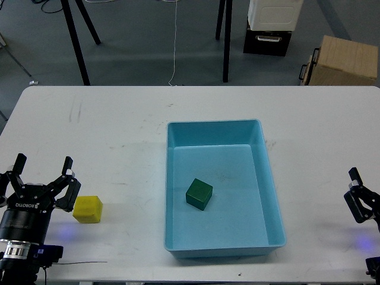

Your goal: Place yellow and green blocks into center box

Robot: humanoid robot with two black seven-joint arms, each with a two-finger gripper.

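Note:
The dark green block point(199, 194) lies inside the light-blue tray point(214, 124), left of its middle and toward the near end. The yellow block point(88, 209) sits on the white table left of the tray, just right of my left gripper's body. My left gripper point(43, 168) is open and empty, with its fingers spread above and to the left of the yellow block, not touching it. My right gripper point(358, 189) sits at the right edge of the view, cut off, with only one finger showing, well clear of the tray.
The white table point(119, 130) stretches behind and on both sides of the tray. Beyond its far edge stand black stand legs point(76, 41), a white-and-black case point(270, 27) and a tan wooden cabinet point(344, 59) on the floor.

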